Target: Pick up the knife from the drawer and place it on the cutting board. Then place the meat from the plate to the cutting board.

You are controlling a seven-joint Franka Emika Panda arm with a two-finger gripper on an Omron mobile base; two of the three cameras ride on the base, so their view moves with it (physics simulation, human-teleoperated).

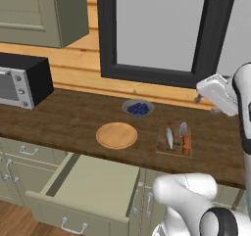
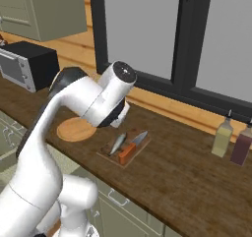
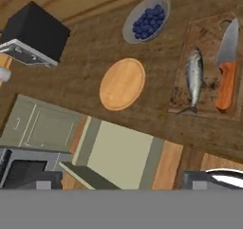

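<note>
Holding the gripper spread and empty, well above the counter, I am checking the board point(image 3: 207, 69) near the counter's front edge. Knife point(image 3: 226, 66) and fish point(image 3: 194, 77) are lying side by side on it, the plate point(image 3: 122, 83) bare, the drawer point(image 1: 93, 188) open; I am judging nothing needs regripping, so I am keeping clear.

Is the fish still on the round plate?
No, the fish lies on the cutting board beside the knife; the plate is bare.

A grey bowl of blueberries point(image 1: 138, 107) stood on the dark wooden counter point(image 1: 73, 120), toward the wall. A black microwave point(image 1: 22, 80) sat at the counter's left end, below an olive wall cabinet point(image 1: 41, 12). A dark-framed window point(image 1: 162, 29) filled the wall behind. Two bottles, one pale point(image 2: 222, 137) and one dark point(image 2: 241, 147), stood side by side at the counter's right, near the window.
</note>
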